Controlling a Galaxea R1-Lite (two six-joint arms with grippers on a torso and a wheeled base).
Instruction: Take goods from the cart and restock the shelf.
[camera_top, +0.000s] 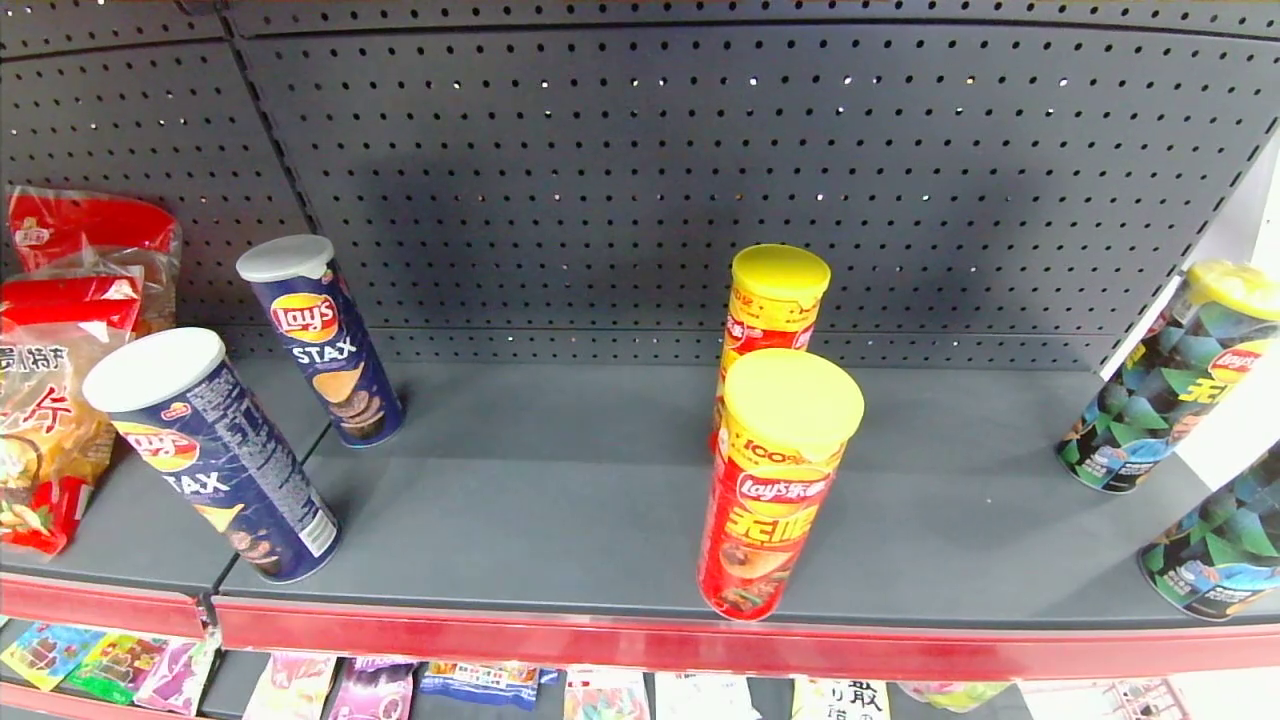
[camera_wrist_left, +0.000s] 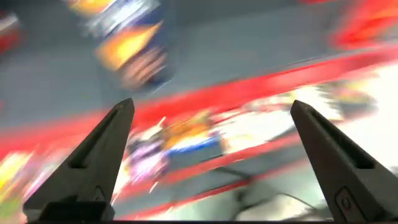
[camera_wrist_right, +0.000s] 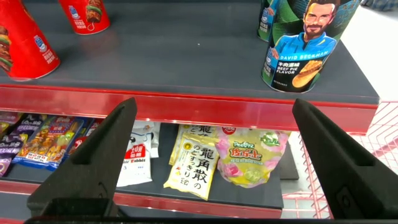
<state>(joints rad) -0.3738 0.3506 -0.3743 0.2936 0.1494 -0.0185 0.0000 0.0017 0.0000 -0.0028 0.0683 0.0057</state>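
- The left gripper (camera_wrist_left: 211, 104) has its two dark fingers wide apart, and nothing sits between them.
- Past it, the left wrist view is smeared. A blurry blue can (camera_wrist_left: 127, 46) stands on grey, and the red front strip (camera_wrist_left: 261, 81) runs across below it.
- The right gripper (camera_wrist_right: 214, 104) is spread wide as well and holds nothing. It faces the red front strip.
- Just beyond it, the right wrist view shows the low shelf (camera_wrist_right: 93, 202) under the strip. A yellow bag (camera_wrist_right: 193, 165), a green and pink bag (camera_wrist_right: 252, 162) and a white packet (camera_wrist_right: 138, 163) sit there side by side.
- Pink wire bars (camera_wrist_right: 382, 143) stand at that shelf's end.
- The head view looks down on the grey shelf (camera_top: 560, 500), where every can stands upright.
- The front red can (camera_top: 775, 490) has a yellow lid and stands near the strip. The back red can (camera_top: 770, 300) stands right behind it.
- The front blue can (camera_top: 215, 455) and the back blue can (camera_top: 320, 340) have white lids. They stand on the left, well apart from the red ones.
- The back dark can (camera_top: 1165, 380) and the front dark can (camera_top: 1220, 540) have green and blue shapes on them and stand at the right end.
- Snack bags (camera_top: 60, 400) lean at the far left.
- The head view shows the lids from above. The right wrist view shows the bottoms of the red and dark cans up close.
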